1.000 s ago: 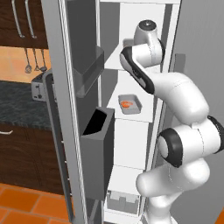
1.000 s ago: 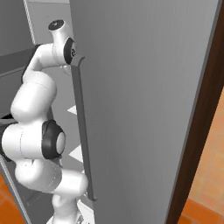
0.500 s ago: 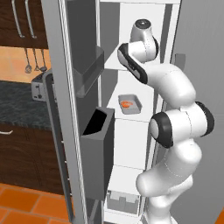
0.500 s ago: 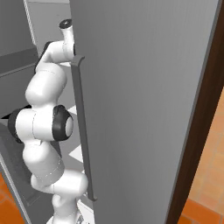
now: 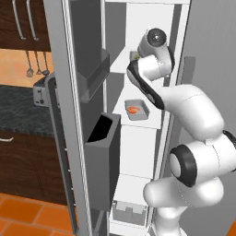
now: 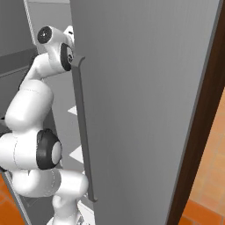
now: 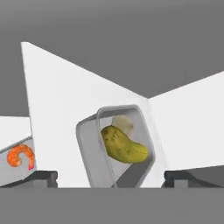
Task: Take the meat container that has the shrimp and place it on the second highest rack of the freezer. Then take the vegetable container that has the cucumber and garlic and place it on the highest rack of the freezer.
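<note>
The freezer (image 5: 138, 18) stands open, and my arm reaches up into its top. A grey vegetable container (image 7: 116, 144) holding the yellow-green cucumber (image 7: 124, 146) and the pale garlic (image 7: 124, 124) rests on the white highest rack (image 7: 61, 100). My gripper (image 7: 109, 177) is open; its fingertips (image 7: 43, 177) stand wide apart just short of the container, touching nothing. One shelf lower, the meat container (image 5: 137, 109) with the orange shrimp (image 5: 132, 109) sits on the second highest rack (image 5: 145, 123). The shrimp (image 7: 19, 157) also peeks in at the hand view's left edge.
The open left door carries dark grey bins (image 5: 94, 73) (image 5: 103, 156) close beside my arm. The right door (image 6: 140, 88), with its long handle (image 6: 81, 132), hems the arm in on the other side. A drawer (image 5: 129, 213) sits at the freezer's bottom. A toaster (image 5: 41, 90) stands on the dark counter.
My hand stays at the top shelf while the forearm and elbow have swung over to the right. The shrimp container has not moved.
</note>
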Tool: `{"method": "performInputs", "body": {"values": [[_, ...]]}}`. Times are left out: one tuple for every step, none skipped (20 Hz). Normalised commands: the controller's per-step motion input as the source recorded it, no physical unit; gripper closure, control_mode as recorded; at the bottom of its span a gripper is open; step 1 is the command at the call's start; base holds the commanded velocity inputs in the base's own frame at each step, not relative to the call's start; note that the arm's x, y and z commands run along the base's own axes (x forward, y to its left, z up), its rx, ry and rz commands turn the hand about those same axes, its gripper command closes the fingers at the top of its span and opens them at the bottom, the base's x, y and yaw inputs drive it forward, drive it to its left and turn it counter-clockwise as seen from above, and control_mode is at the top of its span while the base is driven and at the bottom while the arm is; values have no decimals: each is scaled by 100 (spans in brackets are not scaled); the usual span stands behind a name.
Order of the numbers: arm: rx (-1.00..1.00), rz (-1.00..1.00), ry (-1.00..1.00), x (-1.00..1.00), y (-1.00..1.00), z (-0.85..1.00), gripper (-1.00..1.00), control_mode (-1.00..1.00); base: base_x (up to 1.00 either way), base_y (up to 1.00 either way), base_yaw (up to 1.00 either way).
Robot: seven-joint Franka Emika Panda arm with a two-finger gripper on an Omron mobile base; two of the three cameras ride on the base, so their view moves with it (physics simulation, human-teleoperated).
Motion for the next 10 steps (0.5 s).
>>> {"method": "performInputs", "body": {"values": [[-4, 0, -53, -100, 27, 4, -100, -100, 0, 0, 0], [0, 0, -48, -100, 13, 14, -100, -100, 0, 0, 0], [0, 0, -43, -100, 9, 18, -100, -100, 0, 0, 0], [-1, 0, -43, -100, 16, 14, -100, -100, 0, 0, 0], [-1, 0, -44, -100, 14, 14, -100, -100, 0, 0, 0], [-1, 0, -47, -100, 15, 13, -100, -100, 0, 0, 0], [-4, 0, -51, -100, 20, 16, -100, -100, 0, 0, 0], [-4, 0, -49, -100, 20, 14, -100, -100, 0, 0, 0], [-4, 0, -49, -100, 24, 16, -100, -100, 0, 0, 0], [-3, 0, -47, -100, 26, 19, -100, -100, 0, 0, 0]]}}
